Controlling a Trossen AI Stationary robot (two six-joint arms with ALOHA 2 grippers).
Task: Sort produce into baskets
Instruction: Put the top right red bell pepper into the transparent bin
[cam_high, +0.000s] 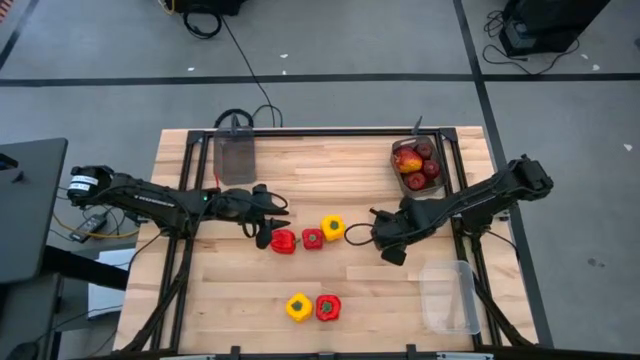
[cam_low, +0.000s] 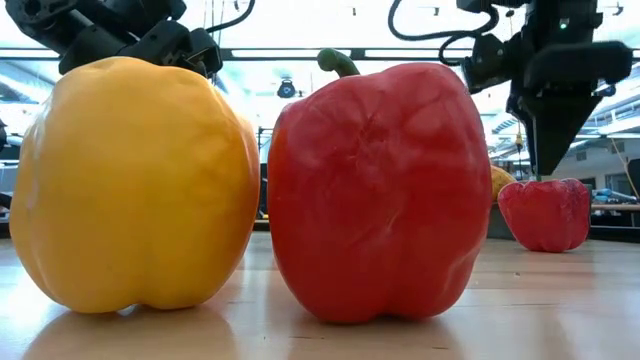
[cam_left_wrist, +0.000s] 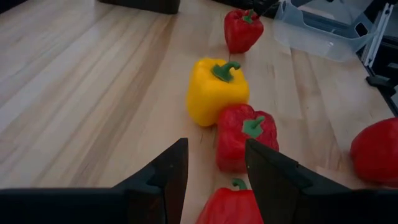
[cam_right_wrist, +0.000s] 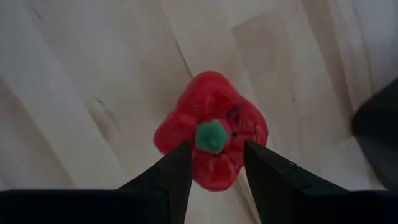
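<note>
Three peppers lie in a row at mid-table: a red pepper (cam_high: 283, 241), a second red one (cam_high: 312, 238) and a yellow one (cam_high: 333, 228). My left gripper (cam_high: 266, 232) is open and raised over the row's left end. The first red pepper (cam_left_wrist: 229, 205) sits below its fingertips. My right gripper (cam_high: 386, 243) is open and points down over another red pepper (cam_right_wrist: 211, 146). In the low view its tips (cam_low: 548, 165) hang just above that pepper (cam_low: 545, 215), which stands on the table.
A yellow pepper (cam_high: 298, 307) and a red pepper (cam_high: 327, 307) stand near the front edge. A grey bin (cam_high: 236, 155) is at the far left. Another grey bin (cam_high: 418, 165), at the far right, holds apples. A clear bin (cam_high: 448, 295) stands at the near right.
</note>
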